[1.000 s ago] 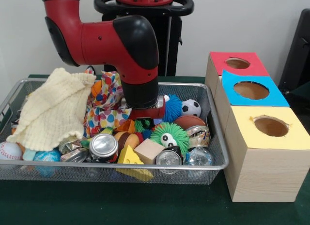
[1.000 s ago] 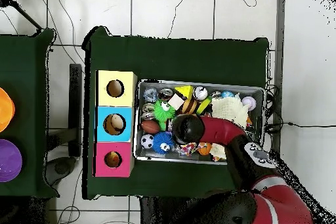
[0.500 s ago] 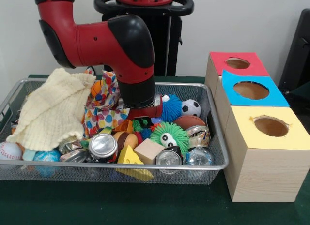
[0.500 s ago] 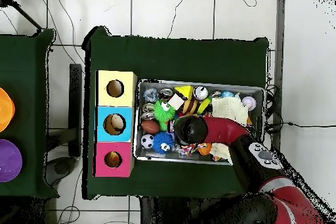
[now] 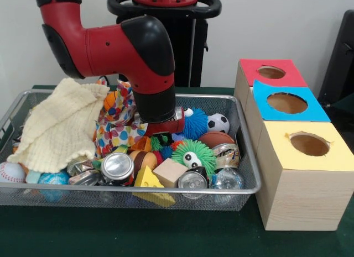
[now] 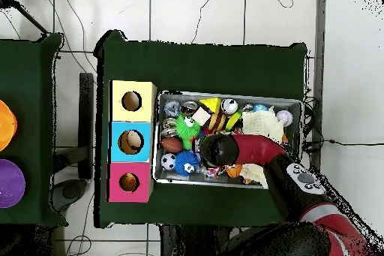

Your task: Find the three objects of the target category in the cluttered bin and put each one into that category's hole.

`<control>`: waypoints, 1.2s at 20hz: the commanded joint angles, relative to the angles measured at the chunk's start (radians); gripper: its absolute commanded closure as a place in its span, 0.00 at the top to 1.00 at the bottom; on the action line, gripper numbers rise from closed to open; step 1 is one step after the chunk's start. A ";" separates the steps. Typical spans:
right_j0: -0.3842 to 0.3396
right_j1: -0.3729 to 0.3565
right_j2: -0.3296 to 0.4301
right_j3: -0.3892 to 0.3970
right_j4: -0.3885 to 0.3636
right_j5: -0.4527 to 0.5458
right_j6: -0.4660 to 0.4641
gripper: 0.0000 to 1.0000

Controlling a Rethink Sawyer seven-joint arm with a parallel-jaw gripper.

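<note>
wire-mesh bin (image 5: 243, 157), knitted cloth (image 5: 58, 121), wood-grain boxes (image 5: 301, 199)

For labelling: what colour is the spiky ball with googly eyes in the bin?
Bright green spiky ball with white-and-black eyes; clearest in the front view.

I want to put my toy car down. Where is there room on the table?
The bare green table in front of the wire bin is free, and in the overhead view so is the wide green strip beside the bin and the three boxes. The bin is crammed with toys, cans and cloths, with the arm reaching into it.
</note>
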 commanded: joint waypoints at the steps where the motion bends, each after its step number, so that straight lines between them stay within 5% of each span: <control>1: -0.124 0.151 -0.169 -0.185 -0.259 -0.045 -0.162 0.00; 24: -0.225 0.097 -0.073 -0.194 -0.377 0.067 -0.281 0.00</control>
